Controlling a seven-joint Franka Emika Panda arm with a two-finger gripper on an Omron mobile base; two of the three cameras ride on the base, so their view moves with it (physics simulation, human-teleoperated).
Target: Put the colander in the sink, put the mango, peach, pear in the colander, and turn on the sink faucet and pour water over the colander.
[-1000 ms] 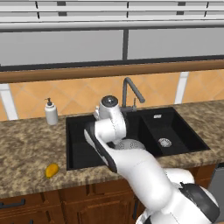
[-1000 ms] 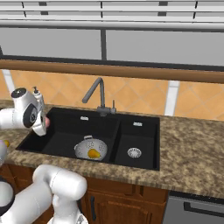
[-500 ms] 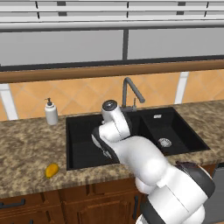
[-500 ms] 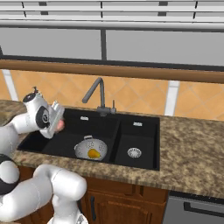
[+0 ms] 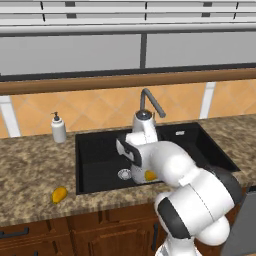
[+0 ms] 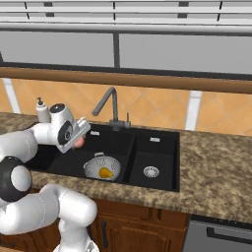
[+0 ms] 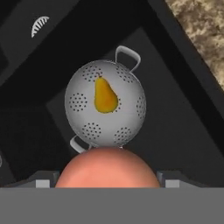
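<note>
The fingers (image 6: 78,138) grip the round pinkish-salmon peach (image 7: 107,168) above the black double-basin sink (image 6: 162,142). The perforated grey metal colander (image 7: 105,103) below already holds a yellow-green pear (image 7: 105,96). Next, centre over it and release.

From my left base camera I look forward and down from behind the arm at the sink (image 5: 100,150) and the faucet (image 5: 150,102); my right base camera takes the same sink and colander (image 6: 101,167) from the other side. My hand camera sits much closer, looking down into the large basin straight onto the colander.
</note>
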